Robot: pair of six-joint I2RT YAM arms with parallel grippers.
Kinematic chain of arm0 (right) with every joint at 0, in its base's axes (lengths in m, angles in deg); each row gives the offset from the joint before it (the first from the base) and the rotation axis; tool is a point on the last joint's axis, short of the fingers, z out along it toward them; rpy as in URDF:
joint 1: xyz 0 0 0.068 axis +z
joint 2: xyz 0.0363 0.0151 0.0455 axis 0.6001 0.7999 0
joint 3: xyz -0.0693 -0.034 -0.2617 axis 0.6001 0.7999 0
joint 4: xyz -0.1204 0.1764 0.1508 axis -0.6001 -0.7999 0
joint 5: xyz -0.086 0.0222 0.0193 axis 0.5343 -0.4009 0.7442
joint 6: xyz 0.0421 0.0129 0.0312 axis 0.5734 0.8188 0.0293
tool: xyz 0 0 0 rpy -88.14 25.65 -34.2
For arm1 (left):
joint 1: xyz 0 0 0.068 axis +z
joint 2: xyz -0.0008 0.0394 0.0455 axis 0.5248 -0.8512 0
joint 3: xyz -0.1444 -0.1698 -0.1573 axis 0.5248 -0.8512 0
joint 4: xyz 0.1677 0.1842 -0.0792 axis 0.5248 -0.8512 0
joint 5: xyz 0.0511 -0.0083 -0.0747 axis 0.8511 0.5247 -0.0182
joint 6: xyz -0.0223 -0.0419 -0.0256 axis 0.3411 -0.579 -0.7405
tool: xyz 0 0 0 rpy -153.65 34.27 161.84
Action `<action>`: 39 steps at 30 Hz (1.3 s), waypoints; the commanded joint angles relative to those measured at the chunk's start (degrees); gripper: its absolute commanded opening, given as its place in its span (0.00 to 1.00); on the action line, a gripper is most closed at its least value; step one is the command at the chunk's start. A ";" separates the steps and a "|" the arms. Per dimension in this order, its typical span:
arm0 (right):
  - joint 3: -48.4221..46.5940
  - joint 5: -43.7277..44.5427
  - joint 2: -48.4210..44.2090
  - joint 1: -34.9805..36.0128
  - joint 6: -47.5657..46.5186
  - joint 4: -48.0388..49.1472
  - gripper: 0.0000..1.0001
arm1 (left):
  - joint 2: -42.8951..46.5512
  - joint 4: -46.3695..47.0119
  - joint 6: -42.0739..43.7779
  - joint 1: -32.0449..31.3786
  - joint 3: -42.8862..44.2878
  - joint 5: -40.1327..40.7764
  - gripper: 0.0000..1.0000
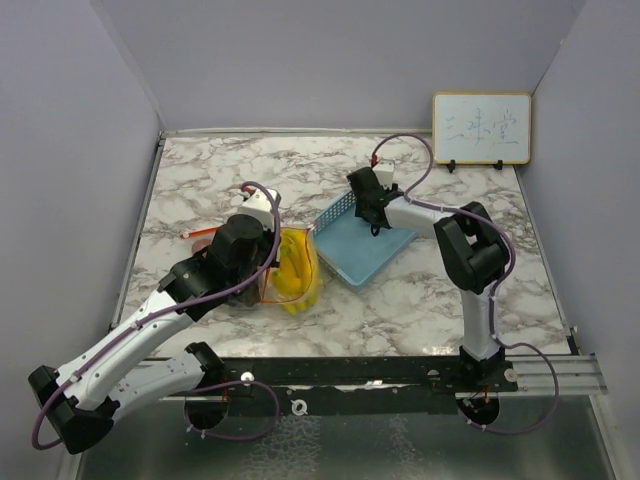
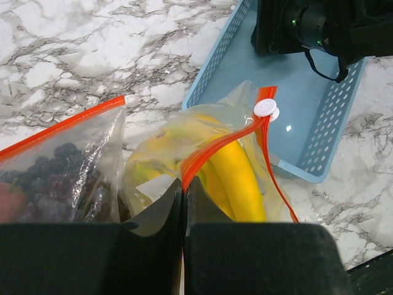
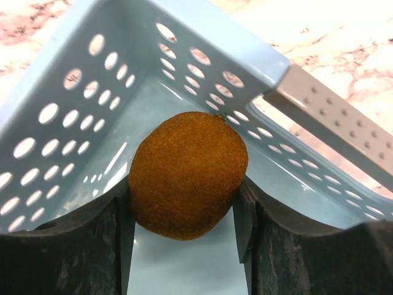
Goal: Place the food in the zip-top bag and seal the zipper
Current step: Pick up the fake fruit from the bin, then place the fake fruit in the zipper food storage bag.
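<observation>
The bunch of yellow bananas (image 2: 236,178) lies inside the zip-top bag (image 2: 98,153), left of centre in the overhead view. In the left wrist view, the dark grape cluster (image 2: 49,178) and a red fruit (image 2: 9,203) show through the plastic at the lower left. The left tool (image 2: 184,190) is clamped narrow on the bag's orange zipper edge, and the white slider (image 2: 265,107) sits at the far end of that strip. A brown fuzzy fruit (image 3: 187,175) is in a corner of the blue basket (image 3: 73,110). The right tool (image 3: 183,187) has a finger against each side of it. The basket rests on the marble surface (image 1: 200,180), just right of the bag.
</observation>
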 commanded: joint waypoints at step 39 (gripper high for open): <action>26.86 -28.01 -40.73 27.00 1.82 16.44 0.43 | 4.31 2.14 -4.10 -0.13 -1.17 2.04 0.00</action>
